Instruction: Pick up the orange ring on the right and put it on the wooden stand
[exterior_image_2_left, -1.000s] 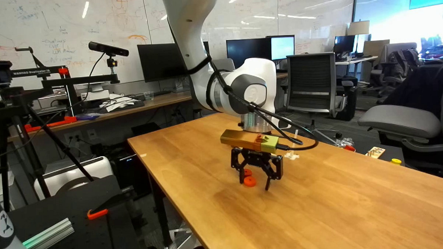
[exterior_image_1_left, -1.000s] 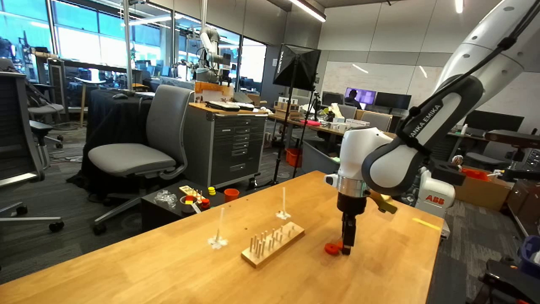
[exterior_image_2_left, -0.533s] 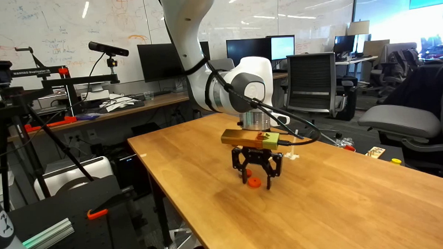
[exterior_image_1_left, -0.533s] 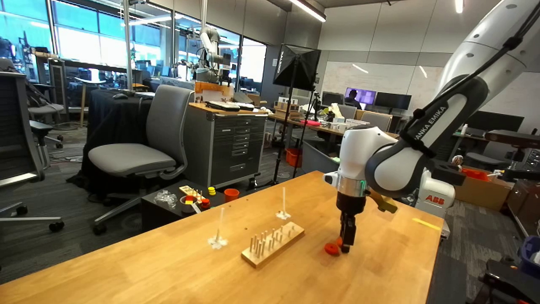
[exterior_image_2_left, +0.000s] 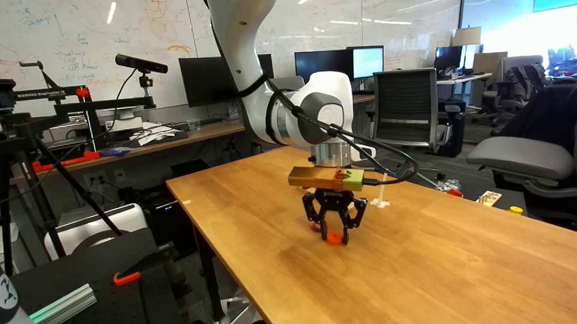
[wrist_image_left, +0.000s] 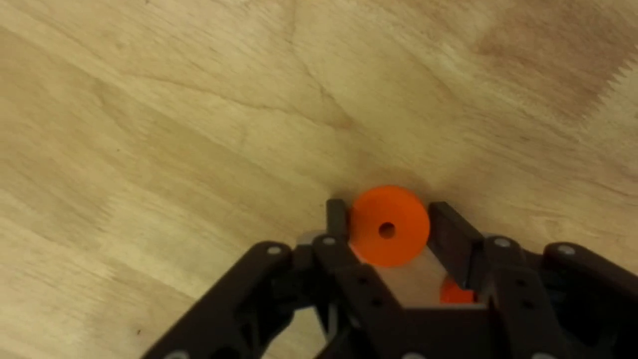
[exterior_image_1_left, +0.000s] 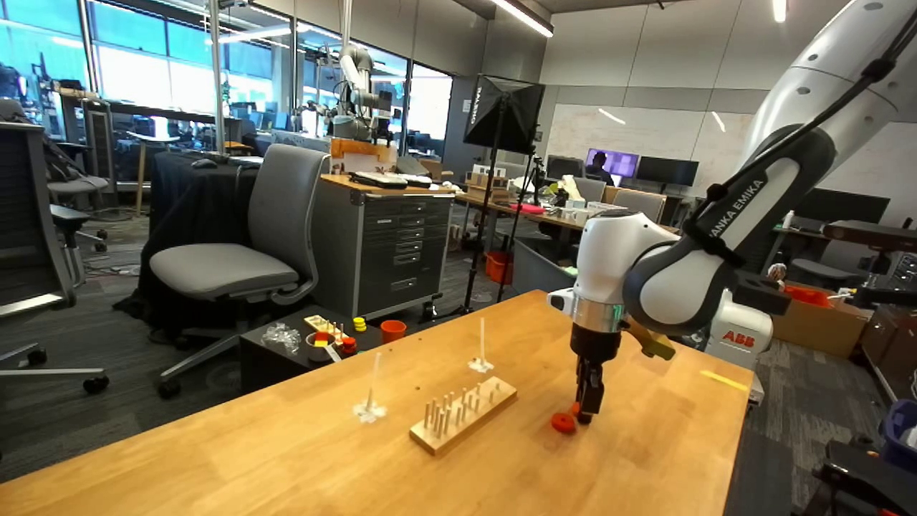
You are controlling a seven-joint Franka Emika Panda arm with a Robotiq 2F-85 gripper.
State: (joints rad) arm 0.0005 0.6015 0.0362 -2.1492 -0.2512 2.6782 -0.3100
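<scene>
In the wrist view an orange ring (wrist_image_left: 394,204) with a small centre hole lies between the pads of my gripper (wrist_image_left: 389,217). Both fingers press against its sides, and it appears to rest on the table. The same orange ring (exterior_image_2_left: 335,238) shows between the fingertips in an exterior view, while another shows only its edge beside the gripper (exterior_image_1_left: 585,418). A second orange ring (exterior_image_1_left: 564,423) lies flat just outside the fingers, partly covered in the wrist view. The wooden stand (exterior_image_1_left: 474,417), a pale slab with several upright pegs, sits apart from the gripper, past the second ring.
Two thin white rods stand upright on white taped feet (exterior_image_1_left: 370,411) beyond the stand. A low black side table (exterior_image_1_left: 269,373) by the wooden table (exterior_image_2_left: 417,272) holds an orange cup (exterior_image_1_left: 392,330), yellow rings (exterior_image_1_left: 359,324) and another peg board. A grey chair stands nearby.
The fingers have drawn together from a wide spread onto the orange ring. That ring has slid slightly along the table with the gripper. The second ring and the stand have not moved.
</scene>
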